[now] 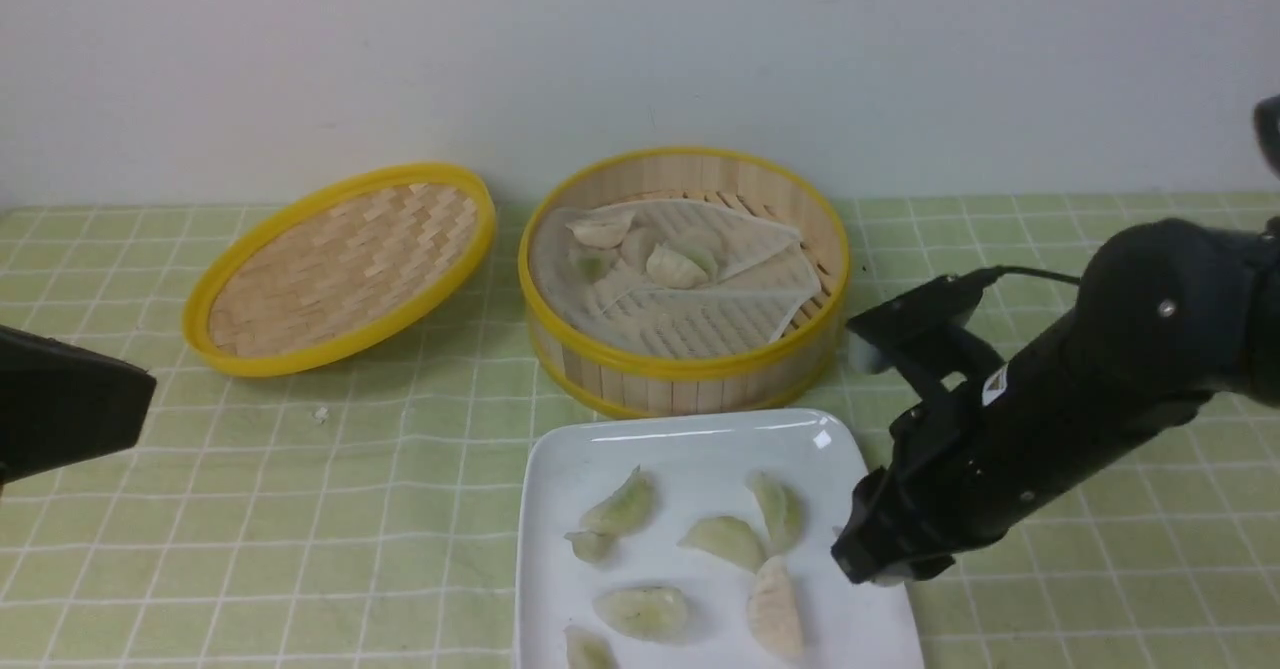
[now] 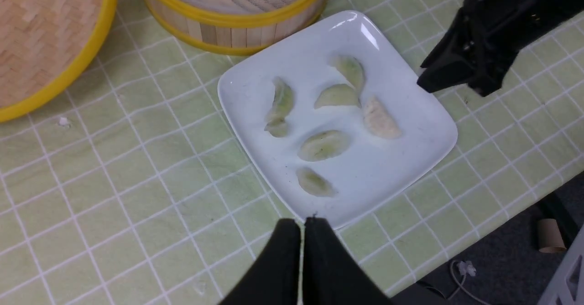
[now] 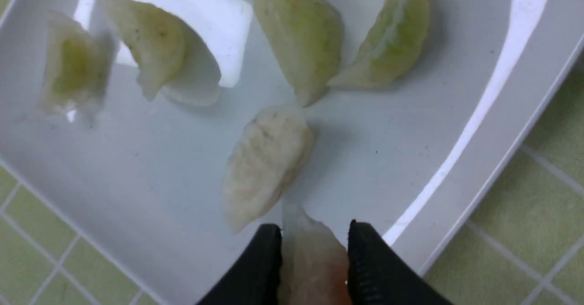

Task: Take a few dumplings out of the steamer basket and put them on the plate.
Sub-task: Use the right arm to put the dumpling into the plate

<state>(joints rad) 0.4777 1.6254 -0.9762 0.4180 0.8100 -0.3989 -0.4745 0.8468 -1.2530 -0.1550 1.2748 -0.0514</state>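
The steamer basket (image 1: 690,369) stands at the back centre with a few dumplings (image 1: 675,267) on its white liner. In front of it lies the white plate (image 1: 700,444) with several pale green dumplings (image 1: 625,504) and a cream one (image 3: 264,163). My right gripper (image 3: 315,232) hangs low over the plate's right side (image 1: 880,574), shut on a pinkish dumpling (image 3: 315,264) held between its fingers. Whether that dumpling touches the plate I cannot tell. My left gripper (image 2: 302,223) is shut and empty, high over the cloth well to the left of the plate.
The shallow woven lid (image 1: 340,267) leans tilted to the left of the basket. A green checked cloth covers the table. In the left wrist view the table edge runs close to the plate (image 2: 410,150), with a cardboard roll (image 2: 550,236) on the floor beyond.
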